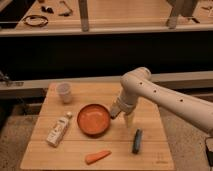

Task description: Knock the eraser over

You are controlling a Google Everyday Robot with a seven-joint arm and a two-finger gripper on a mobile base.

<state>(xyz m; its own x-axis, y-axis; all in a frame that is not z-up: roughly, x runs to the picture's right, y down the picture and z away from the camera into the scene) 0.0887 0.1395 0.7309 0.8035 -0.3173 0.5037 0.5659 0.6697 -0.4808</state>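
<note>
The white arm [170, 100] reaches in from the right edge, its long forearm slanting up and leftward to a rounded elbow above the back right part of the wooden table [45, 150]. From that elbow the last link drops steeply down and slightly left, so that the gripper [126, 117] hangs low over the tabletop, just right of the table's middle. An orange bowl [93, 120] sits upright near the centre of the table, with its right rim just beside the gripper. At the back left stands a small pale cup [64, 92], well apart from the arm. In front of the cup and left of the bowl, a small white bottle [58, 129] lies on its side, slanting. A carrot [97, 156] lies near the front edge, in front of the bowl. A slim blue-grey stick [136, 140] lies to the right of the carrot, in front of the gripper and apart from it. Behind the table runs a pale ledge, then a dark gap, then a wooden bench [125, 12] with a few dark cables on it. The eraser [117, 114] seems to be the small dark block between the bowl's right rim and the gripper's tip. It is close against both, though whether it touches either cannot be told, nor whether it is upright. Whether the gripper is released or clenched cannot be told, nor whether it grasps anything.
</note>
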